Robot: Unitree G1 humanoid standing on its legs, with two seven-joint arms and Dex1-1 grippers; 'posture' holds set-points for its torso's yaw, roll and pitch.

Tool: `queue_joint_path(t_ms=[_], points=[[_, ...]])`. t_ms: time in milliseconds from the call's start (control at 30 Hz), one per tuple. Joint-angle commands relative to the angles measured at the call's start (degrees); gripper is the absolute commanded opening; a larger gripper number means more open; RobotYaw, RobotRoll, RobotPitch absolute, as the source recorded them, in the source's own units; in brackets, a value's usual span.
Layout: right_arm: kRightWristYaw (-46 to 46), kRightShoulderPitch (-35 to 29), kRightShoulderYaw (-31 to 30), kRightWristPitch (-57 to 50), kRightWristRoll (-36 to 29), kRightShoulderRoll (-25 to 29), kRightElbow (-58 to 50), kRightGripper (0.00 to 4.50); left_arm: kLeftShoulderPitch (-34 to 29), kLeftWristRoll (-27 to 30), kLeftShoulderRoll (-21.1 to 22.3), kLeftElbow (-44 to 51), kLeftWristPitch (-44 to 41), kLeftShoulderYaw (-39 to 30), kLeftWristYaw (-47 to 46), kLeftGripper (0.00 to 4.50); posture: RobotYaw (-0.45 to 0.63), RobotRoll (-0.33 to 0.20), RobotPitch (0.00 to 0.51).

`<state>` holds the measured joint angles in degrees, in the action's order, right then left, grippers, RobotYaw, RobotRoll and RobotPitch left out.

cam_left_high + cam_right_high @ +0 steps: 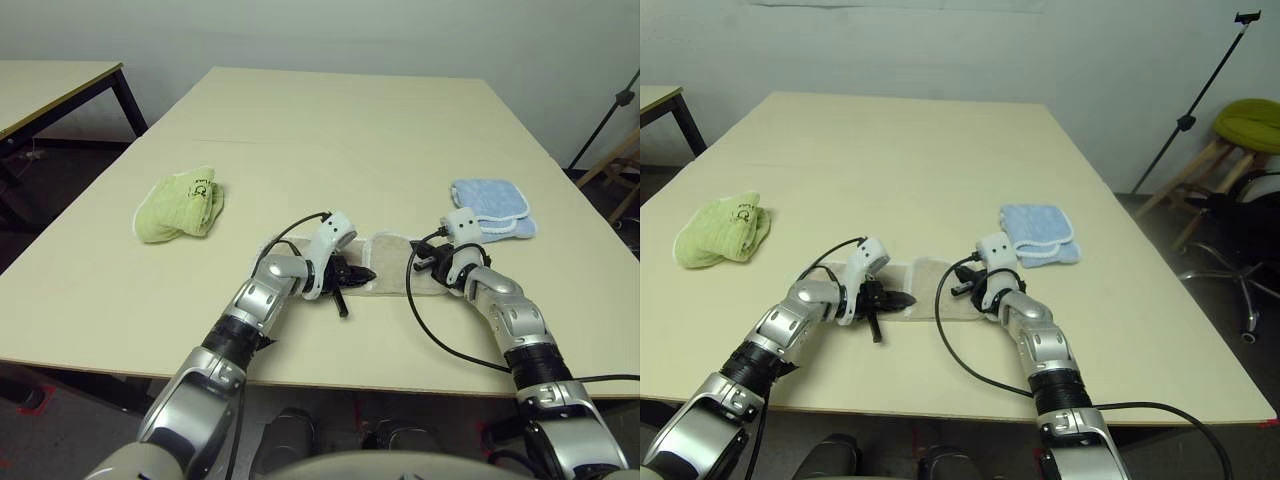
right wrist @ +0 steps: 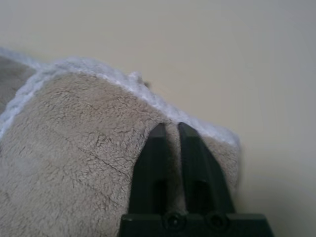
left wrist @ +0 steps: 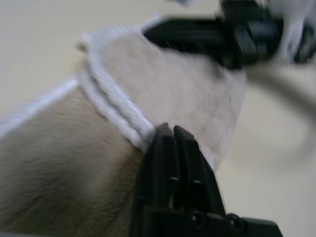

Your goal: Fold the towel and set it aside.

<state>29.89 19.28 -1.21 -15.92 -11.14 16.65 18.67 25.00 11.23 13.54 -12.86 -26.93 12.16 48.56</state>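
Both left gripper [image 3: 170,129] and right gripper [image 2: 170,127] are hiding beige towel [image 2: 89,138] parts, jaws shut, hold unclear. Beyond the left jaws, green towel [image 1: 170,212] is bearing unreadable lettering [image 1: 200,188].

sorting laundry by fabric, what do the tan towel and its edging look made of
The tan towel looks like soft, matte microfiber or cotton terry, judging by its short, crinkled pile. Its white edging seems to be thick thread, perhaps cotton or polyester, given the ridged, rope-like stitches.

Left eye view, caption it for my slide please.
Robot's two grippers over a partly folded beige towel, between green and blue folded towels.
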Motion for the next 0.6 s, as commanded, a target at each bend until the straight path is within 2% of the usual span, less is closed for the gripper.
queue_joint_path(t_ms=[33, 200, 267, 333, 500, 600], points=[[6.8, -1.2, 1.2, 2.5, -4.0, 0.5, -2.3, 1.68, -2.0, 6.2, -0.5, 8.4, -9.4, -6.5, -4.4, 1.31, 0.1, 0.0, 0.027], [14.3, -1.6, 3.3, 5.2, -9.1, 2.5, -8.0, 3.57, -8.0, 15.3, 2.1, 26.6, -29.3, -15.9, -11.9, 3.08, 0.1, 0.0, 0.031], [19.3, -2.0, 4.5, 7.0, -12.6, 3.5, -10.8, 4.36, -9.3, 20.0, 0.5, 32.4, -37.2, -21.3, -16.0, 3.83, 0.11, 0.0, 0.029], [21.3, -1.6, 4.5, 9.0, -12.3, 4.7, -11.1, 4.5, -9.8, 22.5, -1.2, 36.5, -44.4, -26.0, -20.5, 4.47, 0.11, 0.0, 0.029], [24.9, 0.1, 4.8, 12.4, -11.3, 7.6, -10.3, 4.5, -9.0, 25.7, -5.5, 43.6, -61.3, -39.2, -27.5, 4.47, 0.11, 0.0, 0.029], [29.0, 0.7, 4.7, 13.9, -11.5, 10.8, -10.7, 4.5, -13.3, 30.3, -5.2, 47.2, -65.5, -42.6, -29.7, 4.47, 0.14, 0.0, 0.033]])
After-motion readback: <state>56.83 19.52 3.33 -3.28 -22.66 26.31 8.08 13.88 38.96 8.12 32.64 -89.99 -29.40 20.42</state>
